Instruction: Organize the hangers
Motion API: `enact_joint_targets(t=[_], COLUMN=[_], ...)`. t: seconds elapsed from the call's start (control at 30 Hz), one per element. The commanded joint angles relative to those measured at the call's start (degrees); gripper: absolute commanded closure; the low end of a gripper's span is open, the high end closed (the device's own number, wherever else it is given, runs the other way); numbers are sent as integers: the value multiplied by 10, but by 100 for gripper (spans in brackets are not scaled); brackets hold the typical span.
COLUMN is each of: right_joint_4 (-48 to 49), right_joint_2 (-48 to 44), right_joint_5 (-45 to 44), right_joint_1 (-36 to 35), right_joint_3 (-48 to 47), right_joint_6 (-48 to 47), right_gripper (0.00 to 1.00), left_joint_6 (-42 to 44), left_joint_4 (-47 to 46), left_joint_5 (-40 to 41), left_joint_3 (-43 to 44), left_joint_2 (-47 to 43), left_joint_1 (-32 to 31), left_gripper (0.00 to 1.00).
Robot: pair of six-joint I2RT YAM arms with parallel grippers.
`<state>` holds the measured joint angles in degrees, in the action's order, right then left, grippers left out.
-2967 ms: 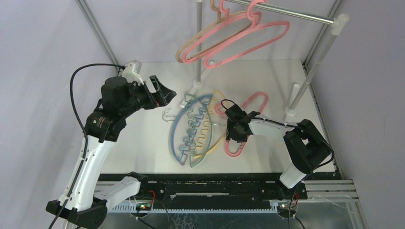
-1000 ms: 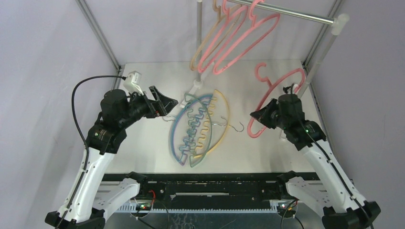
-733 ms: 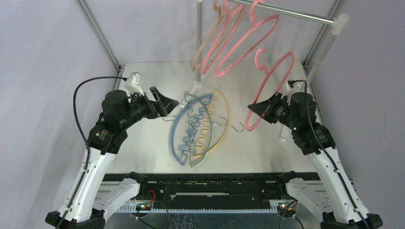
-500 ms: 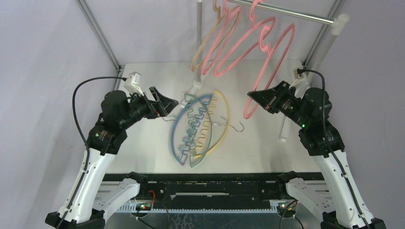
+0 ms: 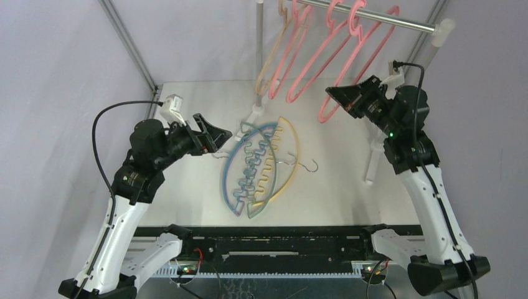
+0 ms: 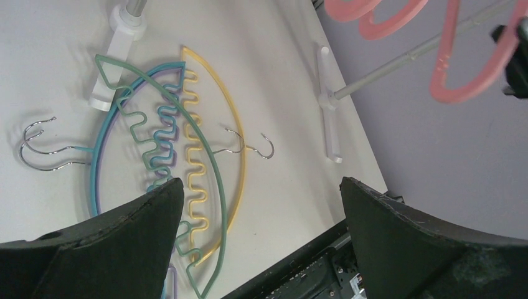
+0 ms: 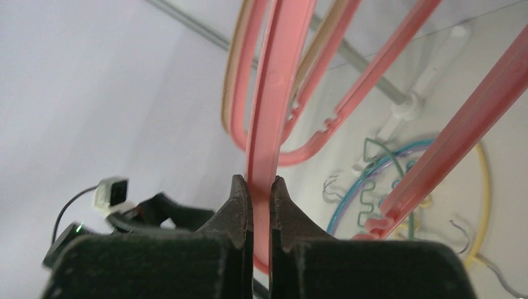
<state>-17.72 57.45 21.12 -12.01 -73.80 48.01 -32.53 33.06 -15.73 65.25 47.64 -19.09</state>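
- Held pink hanger [image 5: 323, 113] [image 7: 274, 93]: you see it raised off the table, slanting up from the right gripper to the rail [image 5: 398, 22]. Its hook is at the rail, but whether it sits over the rail cannot be told.
- Right gripper [image 5: 331, 94] [image 7: 261, 187]: your right wrist view shows both fingers pressed flat on a bar of this hanger near its lower end, with only the bar's thickness between them.
- Neighbours on the rail: a beige hanger [image 5: 274, 50] and two further pink hangers [image 5: 291, 53] hang to the left of the held one, all tilted the same way.
- Wavy-bar hangers [image 5: 258, 168] [image 6: 187, 131]: the blue, green, yellow and purple arcs lie overlapped in one pile on the table [image 5: 180, 199], with metal hooks sticking out at either side of the pile.
- Left gripper [image 5: 215, 134] [image 6: 261, 182]: you find it held above the table just left of that pile, its fingers spread fully apart with nothing between them.
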Motion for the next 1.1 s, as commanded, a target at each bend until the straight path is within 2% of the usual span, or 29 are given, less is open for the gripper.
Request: enact_joint_targets(t=[0.0, 0.23, 0.7, 1.07], right_joint_4=[75, 129, 114, 30], right_joint_2=[31, 60, 142, 265], right_joint_5=[-1, 9, 8, 12], right_joint_1=[31, 60, 50, -9], right_joint_3=[-19, -19, -15, -148], right_joint_6=[16, 27, 47, 32], right_gripper=[100, 100, 100, 100], left_joint_6=[-7, -8, -2, 6], left_joint_4=[-24, -21, -22, -16], left_joint_5=[-6, -3, 3, 8], left_joint_3=[-11, -17, -6, -9], left_joint_2=[-15, -20, -12, -17], left_joint_1=[3, 3, 3, 3], left_gripper=[0, 0, 1, 0])
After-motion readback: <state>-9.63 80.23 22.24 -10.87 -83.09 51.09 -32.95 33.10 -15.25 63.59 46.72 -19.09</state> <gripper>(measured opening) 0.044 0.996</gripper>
